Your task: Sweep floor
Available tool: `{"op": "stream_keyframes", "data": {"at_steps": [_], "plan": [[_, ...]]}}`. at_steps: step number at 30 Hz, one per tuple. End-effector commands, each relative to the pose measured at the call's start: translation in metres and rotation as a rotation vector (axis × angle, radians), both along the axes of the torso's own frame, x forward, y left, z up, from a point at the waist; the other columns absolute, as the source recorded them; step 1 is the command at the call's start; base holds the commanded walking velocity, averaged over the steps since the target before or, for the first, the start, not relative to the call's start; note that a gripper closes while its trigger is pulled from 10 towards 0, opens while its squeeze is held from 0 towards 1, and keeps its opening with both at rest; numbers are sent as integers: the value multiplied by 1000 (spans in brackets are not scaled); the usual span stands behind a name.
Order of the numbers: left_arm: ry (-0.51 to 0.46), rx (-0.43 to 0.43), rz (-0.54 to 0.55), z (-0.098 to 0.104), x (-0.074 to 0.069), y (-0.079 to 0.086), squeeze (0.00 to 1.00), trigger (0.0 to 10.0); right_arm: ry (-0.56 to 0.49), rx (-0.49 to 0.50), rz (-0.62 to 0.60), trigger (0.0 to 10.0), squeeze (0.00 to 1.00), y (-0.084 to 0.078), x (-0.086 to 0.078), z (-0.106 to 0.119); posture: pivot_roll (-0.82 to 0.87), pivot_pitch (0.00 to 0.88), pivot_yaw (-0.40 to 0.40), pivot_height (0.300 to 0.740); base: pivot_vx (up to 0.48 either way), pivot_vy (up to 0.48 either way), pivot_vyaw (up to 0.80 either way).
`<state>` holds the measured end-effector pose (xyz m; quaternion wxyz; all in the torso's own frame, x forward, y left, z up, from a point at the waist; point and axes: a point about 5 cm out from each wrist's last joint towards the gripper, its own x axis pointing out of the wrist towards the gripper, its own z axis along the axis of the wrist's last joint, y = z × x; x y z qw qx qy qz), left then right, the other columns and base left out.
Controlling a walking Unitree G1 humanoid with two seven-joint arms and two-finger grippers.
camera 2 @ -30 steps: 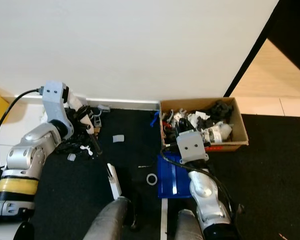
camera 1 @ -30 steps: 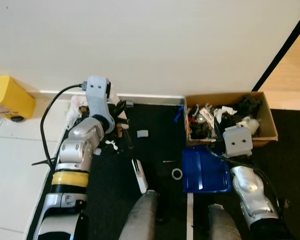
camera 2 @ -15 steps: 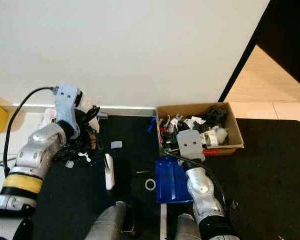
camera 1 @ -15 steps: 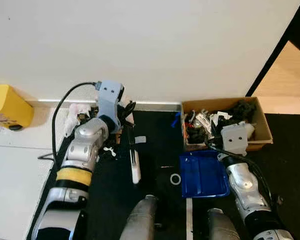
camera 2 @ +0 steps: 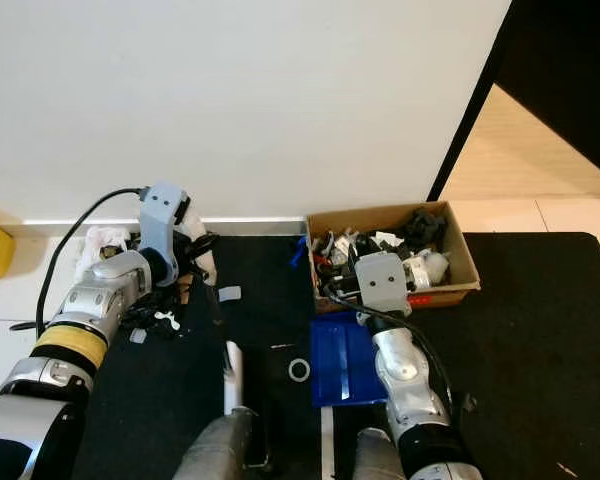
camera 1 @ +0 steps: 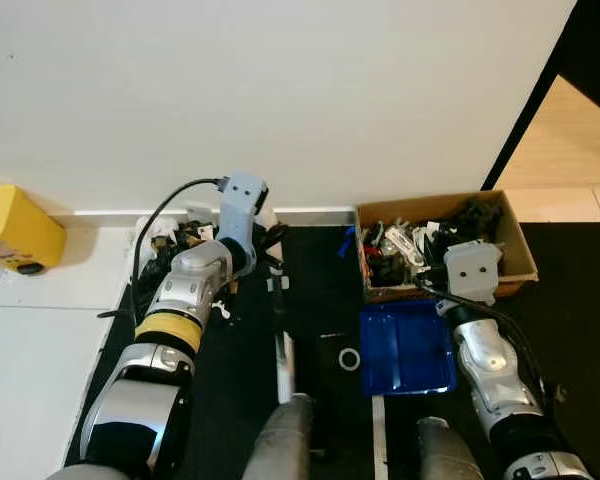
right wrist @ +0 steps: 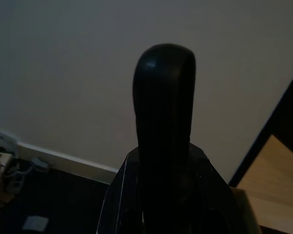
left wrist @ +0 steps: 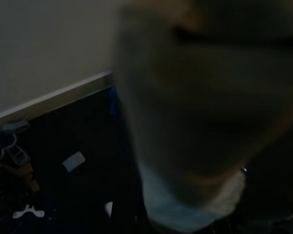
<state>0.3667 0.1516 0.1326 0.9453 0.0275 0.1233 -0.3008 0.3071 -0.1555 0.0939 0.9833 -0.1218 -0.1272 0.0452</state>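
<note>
Left claw [camera 1: 270,243]: near the wall's foot, over the black mat; clamped on the broom, as far as the head views show.
Broom [camera 1: 283,345]: thin dark handle running from the left claw down to a white head on the mat just in front of the robot's left leg.
Right claw [camera 1: 450,300]: under the wrist box at the dustpan's back edge; closed round the dustpan's dark handle, judging by the wrist view.
Dustpan [camera 1: 408,347]: blue, flat on the mat, just before the cardboard box [camera 1: 525,262].
Litter: small ring [camera 1: 351,358] just beside the dustpan; pale scrap [camera 2: 229,293]; tangled heap [camera 2: 160,318] by the left arm.
Risk: broom may catch the tangled heap; a hard stroke could push the ring past the pan.
</note>
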Motion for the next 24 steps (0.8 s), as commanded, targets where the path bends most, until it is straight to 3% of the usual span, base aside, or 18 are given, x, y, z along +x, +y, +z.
{"op": "stream_keyframes", "data": {"at_steps": [1,4,6,15,24], "plan": [[21,9,28,-10,-4,10,0,10000,57,36,20,10000,0,13,-4,-14,131,197,206,740,0,0,0],[20,20,72,-13,-6,15,0,10000,56,48,17,10000,0,16,-5,-14,131,191,205,740,0,0,0],[2,-17,113,-13,-5,16,0,10000,55,52,25,10000,0,19,-5,-13,131,191,205,740,0,0,0],[-43,-82,131,-11,-9,12,0,10000,55,28,49,10000,0,17,-4,-12,122,176,166,740,0,0,0],[-57,-101,170,-14,-14,14,0,10000,-102,26,79,10000,0,11,-1,29,113,170,133,740,0,0,0]]}}
